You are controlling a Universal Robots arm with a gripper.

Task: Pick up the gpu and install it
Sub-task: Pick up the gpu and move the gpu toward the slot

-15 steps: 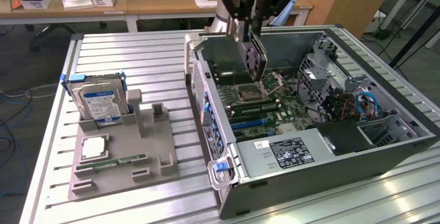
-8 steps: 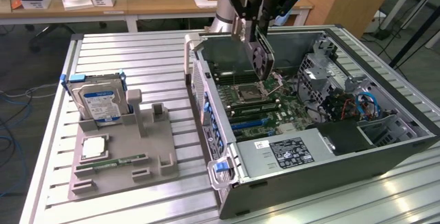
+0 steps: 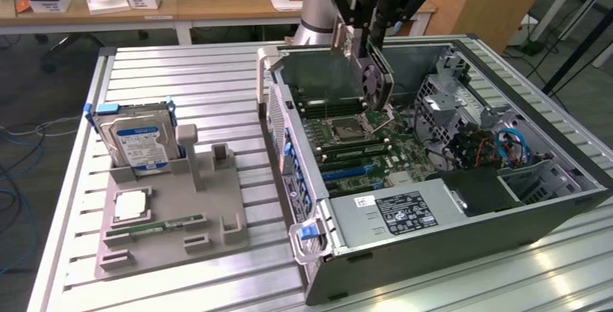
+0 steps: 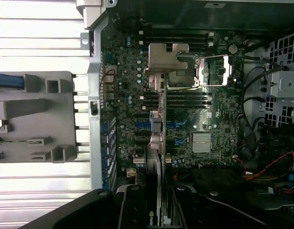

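In the exterior view, the black jaws are clenched on the gpu (image 3: 377, 75). They hold it on edge, with its round fan showing, above the open computer case (image 3: 536, 211) and over the motherboard (image 3: 374, 147). The case lies on the table (image 3: 192, 68) and also holds a silver power supply (image 3: 392, 215) and a bundle of cables (image 3: 498, 147). At the exterior view's left, a grey holder (image 3: 206, 211) carries a hard drive (image 3: 139, 143) standing upright, a square chip (image 3: 129, 204) lying flat, and a narrow memory stick (image 3: 158, 224).

In the wrist view, the gpu (image 4: 156, 138) appears edge-on, reaching out from between the jaws over the motherboard (image 4: 223, 109). Blue slots (image 4: 177, 125) lie on either side of it. The grey holder (image 4: 32, 114) sits outside the case wall (image 4: 95, 143).
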